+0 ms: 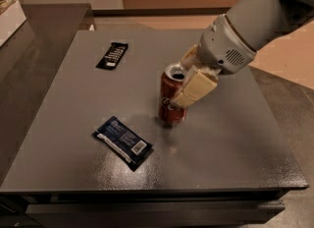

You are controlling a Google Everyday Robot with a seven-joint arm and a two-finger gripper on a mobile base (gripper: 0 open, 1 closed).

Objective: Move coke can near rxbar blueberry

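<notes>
The red coke can (pixel 169 101) with a silver open top stands upright near the middle of the grey table (pixel 230 143), held a little off the surface or just on it; I cannot tell which. My gripper (pixel 189 87) comes in from the upper right and is shut on the can, with a cream finger (pixel 196 88) across its right side. The rxbar blueberry (pixel 122 142), a flat dark blue wrapper with a white strip and barcode patch, lies to the lower left of the can, a short gap away.
A narrow black bar wrapper (pixel 112 55) with white lettering lies at the back left of the table. A darker counter (pixel 29 50) runs along the left. The table's front edge (pixel 147 190) is near the blue wrapper.
</notes>
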